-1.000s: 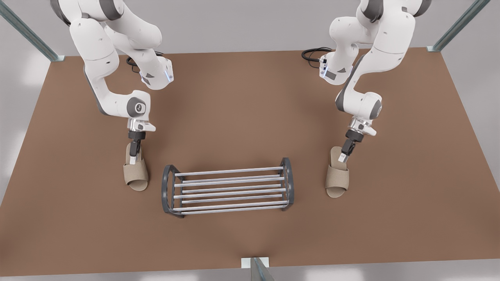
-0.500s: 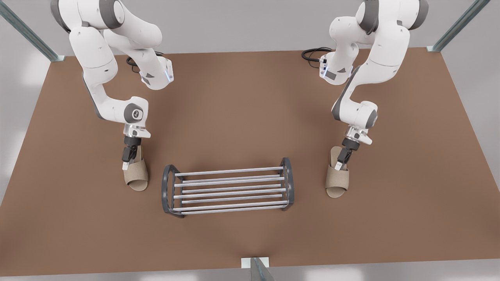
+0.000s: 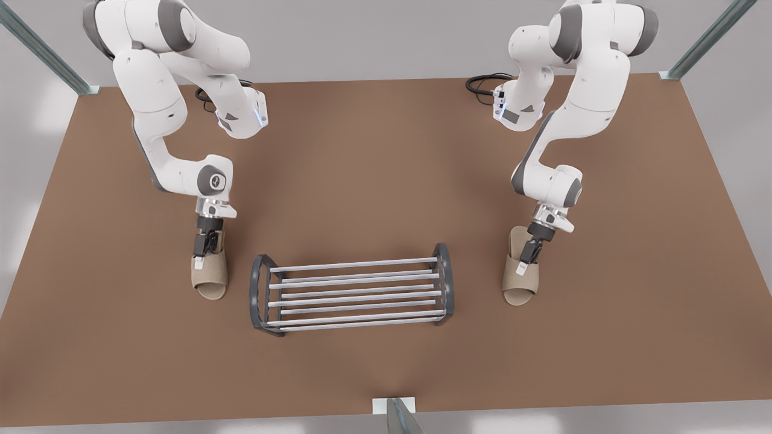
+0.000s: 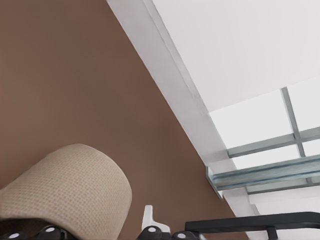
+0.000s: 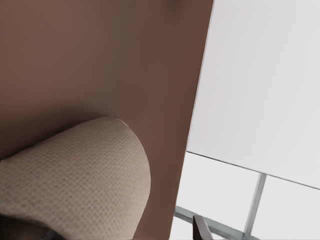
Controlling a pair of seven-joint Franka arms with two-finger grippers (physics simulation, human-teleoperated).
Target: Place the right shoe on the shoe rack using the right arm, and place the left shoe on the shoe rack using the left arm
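Two beige open-toe slippers lie on the brown table, one on each side of the shoe rack, toes toward the front edge. The right shoe is on the front view's left. My right gripper is low at the heel-side edge of its strap. The left shoe is on the front view's right. My left gripper is down at its strap in the same way. The rack has pale bars between dark arched end frames, and a dark upright shows close by in the left wrist view.
The table has open room behind and in front of the rack. Black cables lie by the arm bases at the back. Metal posts stand at the back corners and at the middle of the front edge.
Both grippers have come down from above the slippers' heels to the straps. The right shoe has slid slightly toward the front edge. The left shoe and the rack have not moved.
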